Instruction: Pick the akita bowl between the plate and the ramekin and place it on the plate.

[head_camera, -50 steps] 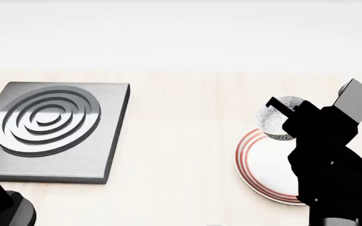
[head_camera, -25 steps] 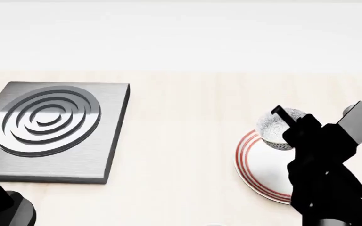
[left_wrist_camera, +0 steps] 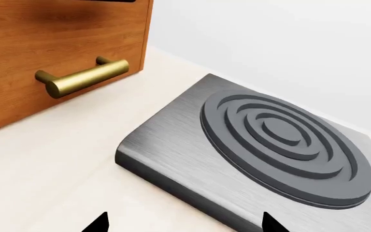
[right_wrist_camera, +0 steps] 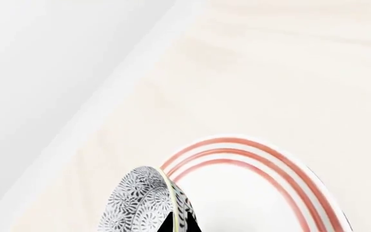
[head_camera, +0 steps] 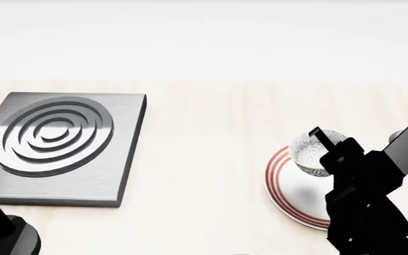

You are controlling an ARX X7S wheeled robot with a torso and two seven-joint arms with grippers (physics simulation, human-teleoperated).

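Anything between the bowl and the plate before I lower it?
Nothing visible. The right pincer holds the bowl over the plate's far edge, and the white surface below shows bare; the arm hides the plate's right part.

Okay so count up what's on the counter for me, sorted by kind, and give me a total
Patterned akita bowl, held in the right gripper over the plate: 1
White plate with red rings: 1
Grey metal burner plate with raised rings: 1
Wooden cabinet with a brass handle: 1
Total: at least 4
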